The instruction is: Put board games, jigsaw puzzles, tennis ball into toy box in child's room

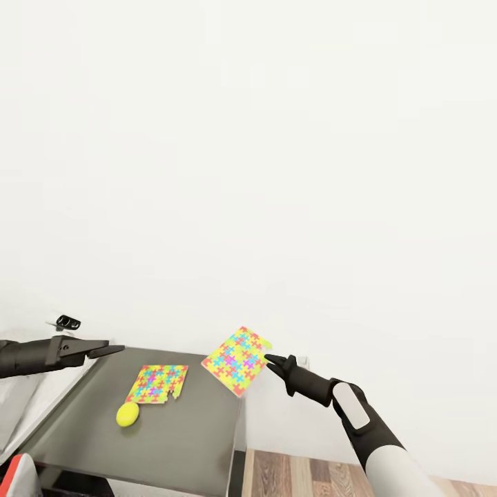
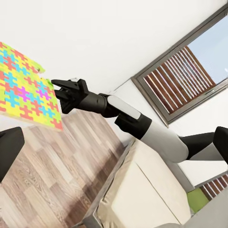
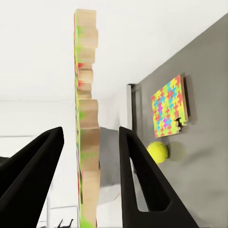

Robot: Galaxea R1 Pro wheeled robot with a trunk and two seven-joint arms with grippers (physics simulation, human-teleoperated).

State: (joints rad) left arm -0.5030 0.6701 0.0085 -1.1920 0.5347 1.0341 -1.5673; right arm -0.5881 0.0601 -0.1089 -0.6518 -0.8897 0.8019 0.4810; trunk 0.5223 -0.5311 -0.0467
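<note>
**Right arm lifting one puzzle off the table corner**

While the right gripper [image 1: 270, 360] reached in from about 4 o'clock of the table, a jigsaw puzzle [image 1: 237, 360] hung tilted above the table's far right corner, clear of the grey table [image 1: 186, 442]. Right wrist view showed that puzzle edge-on [image 3: 87, 142], a wooden slab standing between the two dark fingers [image 3: 140, 180]. Fingers stood apart on either side of it; a gap showed on both flanks, so whether the pads actually pinched it could not be told. Puzzle's long axis ran along the fingers, away from the wrist.

Count on the table: one second jigsaw puzzle [image 1: 158, 384] lying flat, one yellow tennis ball [image 1: 127, 413] touching or just beside its near left corner, at roughly 7 o'clock of it. Puzzles: two. Balls: one. Board games and toy box: not spotted from this post.

Left gripper [image 1: 114, 350] hovered at the table's 10 o'clock edge, holding nothing; fingertips stood wide apart. Judged nearer to the flat puzzle and ball than the right arm. Left wrist view caught the lifted puzzle [image 2: 26, 88] at the right gripper's tips [image 2: 59, 90].
</note>
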